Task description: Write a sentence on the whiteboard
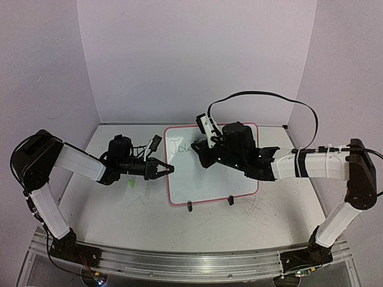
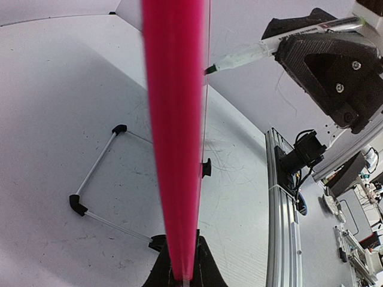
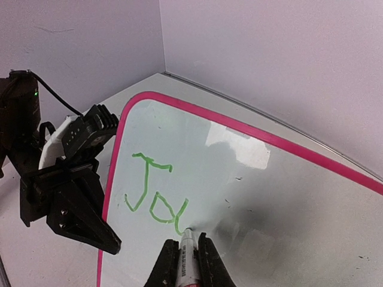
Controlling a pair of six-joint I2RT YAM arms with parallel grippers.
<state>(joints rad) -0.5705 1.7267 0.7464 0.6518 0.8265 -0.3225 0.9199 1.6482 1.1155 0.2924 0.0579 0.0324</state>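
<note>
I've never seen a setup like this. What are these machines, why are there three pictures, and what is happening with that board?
These are two robot arms, a left arm and a right arm, bolted at the near edge of a table. The wide picture comes from a camera above and behind them. The other two come from a small camera on each wrist.

Between the arms stands a small whiteboard with a pink rim, on a stand of silver rods with black corners. The left end effector is shut on the board's left edge, apparently to steady it. The right end effector is shut on a marker, its tip at the board. The green writing reads roughly "Jo", with another letter begun.
</note>
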